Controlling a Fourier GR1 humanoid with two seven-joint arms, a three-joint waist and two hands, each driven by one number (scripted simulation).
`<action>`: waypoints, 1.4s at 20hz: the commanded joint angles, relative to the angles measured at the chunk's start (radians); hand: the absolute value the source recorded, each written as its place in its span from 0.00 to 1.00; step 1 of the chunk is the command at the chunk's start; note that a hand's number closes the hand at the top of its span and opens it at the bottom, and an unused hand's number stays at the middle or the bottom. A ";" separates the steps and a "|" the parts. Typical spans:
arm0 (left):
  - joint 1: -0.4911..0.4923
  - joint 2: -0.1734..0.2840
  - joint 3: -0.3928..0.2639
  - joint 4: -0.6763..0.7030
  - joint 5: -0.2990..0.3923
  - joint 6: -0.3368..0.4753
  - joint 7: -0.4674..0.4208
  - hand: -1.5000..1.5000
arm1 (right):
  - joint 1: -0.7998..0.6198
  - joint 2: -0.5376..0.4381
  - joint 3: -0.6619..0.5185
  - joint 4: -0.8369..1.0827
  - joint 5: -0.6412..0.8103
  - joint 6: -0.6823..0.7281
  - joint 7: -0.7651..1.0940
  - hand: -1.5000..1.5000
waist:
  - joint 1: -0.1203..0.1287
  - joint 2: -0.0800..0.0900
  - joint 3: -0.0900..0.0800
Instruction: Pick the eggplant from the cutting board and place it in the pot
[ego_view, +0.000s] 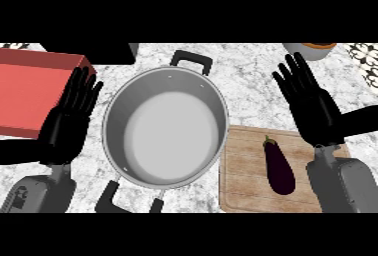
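A dark purple eggplant (278, 167) lies lengthwise on the wooden cutting board (244, 175) at the lower right, its stem pointing away from me. Left of the board stands a large steel pot (118, 120) with black handles, nothing inside it. My right hand (314, 107) is open with straight fingers, just right of and beyond the eggplant, not touching it. Beside the pot's left rim, my left hand (70, 117) is open too, fingers straight and pointing away.
A red box (29, 90) sits at the left edge under my left hand's fingertips. A black object (96, 52) lies at the back behind the pot. A round container (314, 49) and a patterned item (365, 55) stand at the back right.
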 joint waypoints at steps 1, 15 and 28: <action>0.055 0.020 -0.011 0.017 -0.073 0.040 0.016 0.50 | 0.026 -0.045 0.033 -0.047 0.098 -0.053 0.047 1.00 | 0.006 0.011 0.015; 0.180 0.263 0.026 0.258 -0.271 0.150 0.285 0.50 | 0.150 -0.264 0.263 -0.037 1.051 -0.588 0.215 0.00 | -0.023 0.003 0.008; 0.123 0.262 -0.018 0.204 -0.319 0.170 0.394 0.50 | -0.001 -0.232 0.476 -0.214 1.361 0.108 1.049 0.00 | 0.010 0.005 0.007</action>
